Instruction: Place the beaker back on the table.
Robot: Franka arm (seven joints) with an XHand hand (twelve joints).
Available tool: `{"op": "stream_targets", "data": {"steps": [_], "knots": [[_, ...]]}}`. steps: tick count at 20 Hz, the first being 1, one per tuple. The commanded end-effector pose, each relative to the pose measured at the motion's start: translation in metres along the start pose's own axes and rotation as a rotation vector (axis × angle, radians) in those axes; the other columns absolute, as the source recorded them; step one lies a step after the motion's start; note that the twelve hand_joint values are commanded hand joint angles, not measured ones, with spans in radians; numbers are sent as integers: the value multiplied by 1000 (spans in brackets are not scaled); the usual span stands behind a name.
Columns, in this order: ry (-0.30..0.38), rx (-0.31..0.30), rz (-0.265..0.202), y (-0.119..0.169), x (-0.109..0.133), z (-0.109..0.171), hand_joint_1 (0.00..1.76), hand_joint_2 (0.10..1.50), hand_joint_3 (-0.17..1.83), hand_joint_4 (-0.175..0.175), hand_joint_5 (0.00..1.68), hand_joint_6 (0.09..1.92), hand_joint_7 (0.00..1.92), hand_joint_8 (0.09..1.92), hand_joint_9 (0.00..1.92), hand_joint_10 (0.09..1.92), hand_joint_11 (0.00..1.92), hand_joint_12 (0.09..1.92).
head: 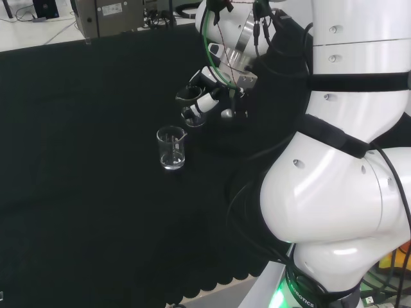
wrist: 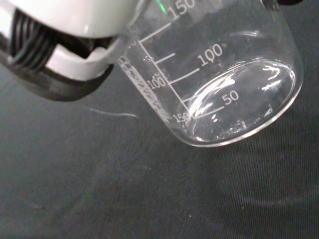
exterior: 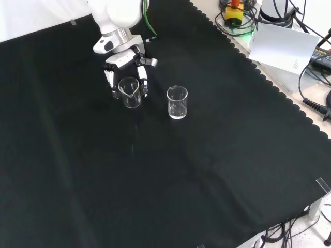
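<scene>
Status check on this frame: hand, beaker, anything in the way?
Hand shut on the beaker, fingers either side. Beaker tilted; cannot tell if it touches the cloth. Second beaker stands apart to its right in the front view.

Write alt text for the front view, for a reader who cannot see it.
The robot's black and white hand reaches down from the top and grips a clear glass beaker over a black cloth. A second clear beaker stands upright on the cloth just to its right.
</scene>
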State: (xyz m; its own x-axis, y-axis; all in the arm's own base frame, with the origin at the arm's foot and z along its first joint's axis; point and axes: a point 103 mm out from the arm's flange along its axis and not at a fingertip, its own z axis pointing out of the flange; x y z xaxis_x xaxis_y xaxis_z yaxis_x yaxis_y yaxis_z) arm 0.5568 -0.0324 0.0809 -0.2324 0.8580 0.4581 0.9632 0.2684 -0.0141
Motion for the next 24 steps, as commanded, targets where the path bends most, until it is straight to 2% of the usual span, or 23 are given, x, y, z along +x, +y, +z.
{"op": "stream_targets", "data": {"steps": [1,5,8,10,11,12,14,17,20,24], "knots": [[3,9,-5,-3,-3,3,1300,779,445,-175,1223,661,1272,632,1639,87,1393,596],[5,20,-10,-3,-3,4,1298,804,400,-175,1219,656,1266,629,1610,87,1394,612],[15,27,-16,-4,-5,5,1293,884,258,-175,1199,663,1241,639,1563,87,1370,650],[47,39,-18,-6,-10,3,1170,933,185,7,1175,702,1215,608,1480,87,1273,708],[76,51,-28,-7,-12,2,1115,972,144,83,1126,775,1149,590,1414,87,1171,786],[87,60,-32,-8,-13,1,1055,965,104,79,1012,782,1056,580,1327,87,1051,876],[80,78,-40,-10,-15,-1,968,930,71,49,821,752,900,581,1174,87,811,1049],[69,93,-49,-13,-16,-5,905,889,86,37,695,724,783,605,1056,87,596,1201],[58,107,-43,-16,-17,-9,876,869,102,34,657,712,746,613,1016,87,525,1243],[-1,139,-31,-18,-14,-10,868,847,138,31,653,700,734,617,1003,87,510,1253]]}}
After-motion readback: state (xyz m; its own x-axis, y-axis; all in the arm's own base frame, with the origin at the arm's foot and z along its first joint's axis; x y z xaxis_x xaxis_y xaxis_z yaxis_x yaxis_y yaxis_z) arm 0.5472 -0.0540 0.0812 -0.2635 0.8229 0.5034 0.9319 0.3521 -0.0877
